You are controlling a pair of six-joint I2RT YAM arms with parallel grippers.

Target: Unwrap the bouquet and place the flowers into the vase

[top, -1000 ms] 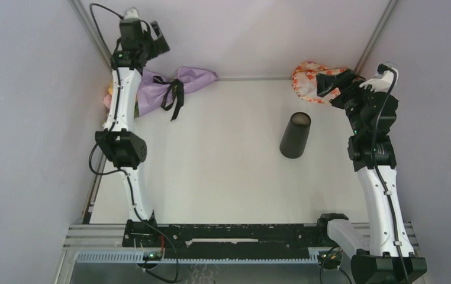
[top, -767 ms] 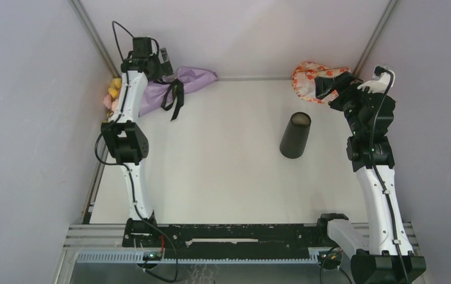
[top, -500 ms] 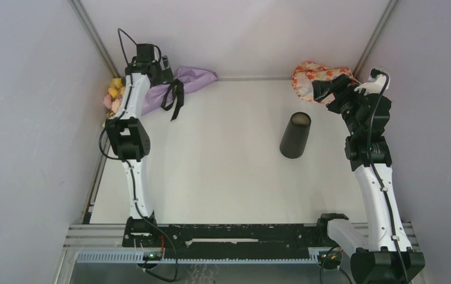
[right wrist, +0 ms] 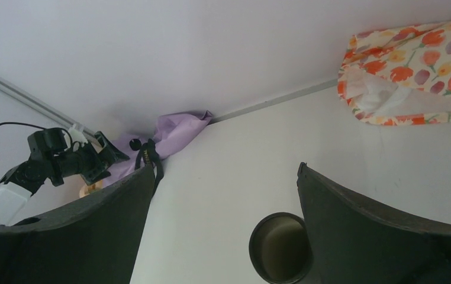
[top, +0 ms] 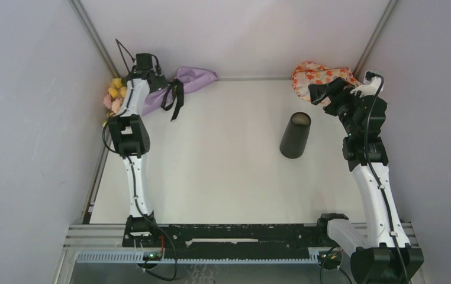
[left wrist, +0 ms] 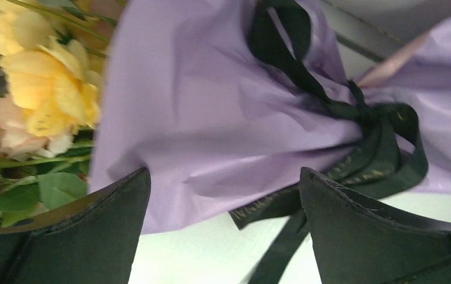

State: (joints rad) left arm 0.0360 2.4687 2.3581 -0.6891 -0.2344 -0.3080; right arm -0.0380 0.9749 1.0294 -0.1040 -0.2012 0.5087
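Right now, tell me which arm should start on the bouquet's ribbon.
Left. The left gripper hangs open right over the bouquet, its black ribbon close by; the right gripper sits far off, near the vase.

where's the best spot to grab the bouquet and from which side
Probably the cinched neck under the black ribbon, the narrowest part of the bouquet. It lies flat, so come down from above, jaws across the neck.

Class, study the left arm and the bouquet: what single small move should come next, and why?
Probably lower the left jaws and close them on the black ribbon. They stand open just above the bouquet, whose lilac paper is tied shut by that bow, with a ribbon tail lying between them, so untying likely comes first.
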